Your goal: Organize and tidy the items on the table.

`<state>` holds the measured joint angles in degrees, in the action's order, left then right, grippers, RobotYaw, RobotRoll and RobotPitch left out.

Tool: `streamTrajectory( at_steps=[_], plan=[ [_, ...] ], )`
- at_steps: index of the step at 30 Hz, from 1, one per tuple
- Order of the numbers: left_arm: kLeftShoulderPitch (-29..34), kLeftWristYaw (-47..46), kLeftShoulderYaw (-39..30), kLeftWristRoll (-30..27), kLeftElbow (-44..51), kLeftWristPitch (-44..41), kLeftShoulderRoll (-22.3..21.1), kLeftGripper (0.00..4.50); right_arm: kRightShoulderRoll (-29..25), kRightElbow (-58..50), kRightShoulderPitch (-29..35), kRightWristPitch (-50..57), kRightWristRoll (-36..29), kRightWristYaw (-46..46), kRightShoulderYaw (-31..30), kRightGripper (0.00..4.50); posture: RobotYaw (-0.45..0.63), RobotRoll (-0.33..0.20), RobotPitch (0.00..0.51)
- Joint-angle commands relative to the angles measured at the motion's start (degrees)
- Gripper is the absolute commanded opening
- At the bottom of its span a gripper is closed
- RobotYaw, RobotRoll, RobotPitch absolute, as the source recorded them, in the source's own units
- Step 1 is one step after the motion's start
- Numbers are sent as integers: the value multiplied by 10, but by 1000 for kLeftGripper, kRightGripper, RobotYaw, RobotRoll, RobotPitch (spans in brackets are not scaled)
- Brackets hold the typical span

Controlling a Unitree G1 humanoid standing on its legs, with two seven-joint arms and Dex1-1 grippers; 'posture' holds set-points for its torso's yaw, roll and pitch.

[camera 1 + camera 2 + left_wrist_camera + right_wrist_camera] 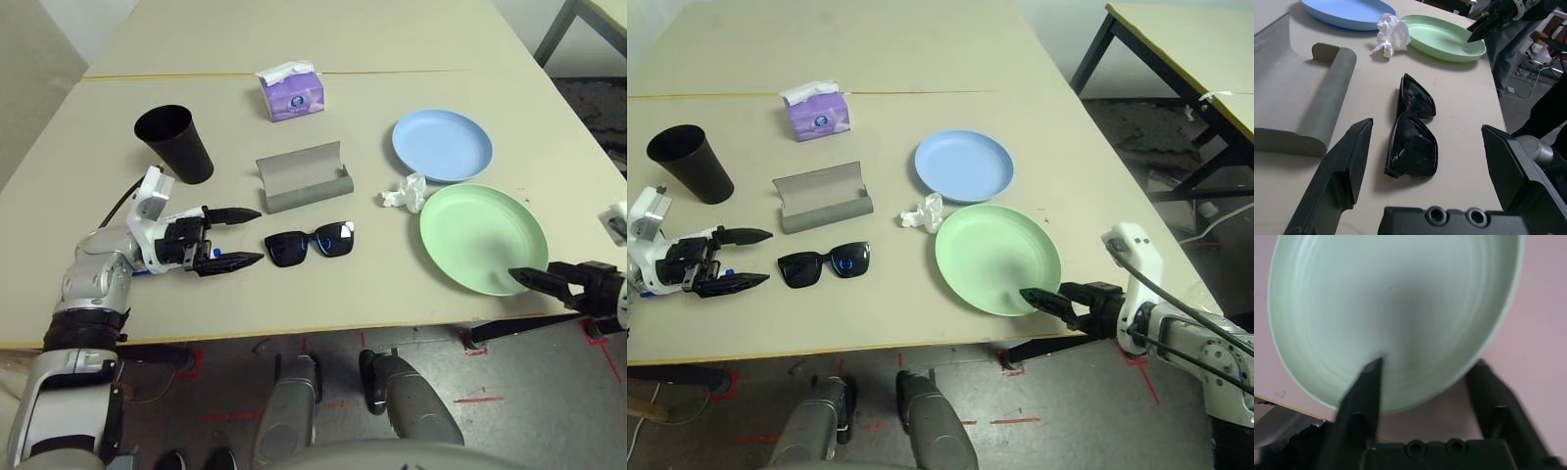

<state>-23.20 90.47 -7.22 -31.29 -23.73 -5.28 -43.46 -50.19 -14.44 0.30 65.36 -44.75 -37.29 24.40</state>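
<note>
Two plates (pixel 443 145), one cup (pixel 181 149), one tissue box (pixel 294 100); left gripper (pixel 262 237) spread wide, right gripper (pixel 1431 361) parted at the green plate's (pixel 480 235) rim.

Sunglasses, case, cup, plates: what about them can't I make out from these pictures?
- Black sunglasses: the folded or open state of their arms, behind the dark lenses in the left eye view.
- Black cup: its bottom inside, hidden by its wall in the left eye view.
- Green plate: its underside, facing the table in the right eye view.
- Blue plate: its far side, cut off by the left wrist view's edge.
</note>
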Motion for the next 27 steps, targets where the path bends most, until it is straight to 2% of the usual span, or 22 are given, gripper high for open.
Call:
streamTrajectory(
  at_steps=[1, 5, 7, 11, 17, 22, 27],
  plan=[
    [12, -2, -8, 3, 9, -5, -3, 4500, 6, 2, 1, 11, -7, -10, -17, 2008, -42, 0, 222],
    [13, -3, -10, 4, 10, -8, -3, 4500, 6, 3, -3, 14, -7, -13, -16, 562, -41, 0, 225],
    [13, -3, -10, 5, 10, -9, -3, 4500, 4, 4, -8, 18, -12, -14, -10, 30, -43, 0, 226],
    [13, -4, -8, 6, 8, -10, -2, 4500, 7, 20, -52, 59, -54, -9, 33, 30, -51, 0, 229],
    [11, -2, -3, 11, 5, -9, 0, 4500, 7, 80, -197, 111, -96, 26, 64, 30, -55, 0, 231],
    [14, -4, -4, 11, 8, -10, 2, 4500, 21, 185, -337, 76, -68, 61, 57, 30, -42, 0, 229],
    [26, -12, -10, 8, 22, -12, 4, 4500, 38, 294, -430, -8, -7, 88, 32, 30, -24, 0, 227]
  ],
)
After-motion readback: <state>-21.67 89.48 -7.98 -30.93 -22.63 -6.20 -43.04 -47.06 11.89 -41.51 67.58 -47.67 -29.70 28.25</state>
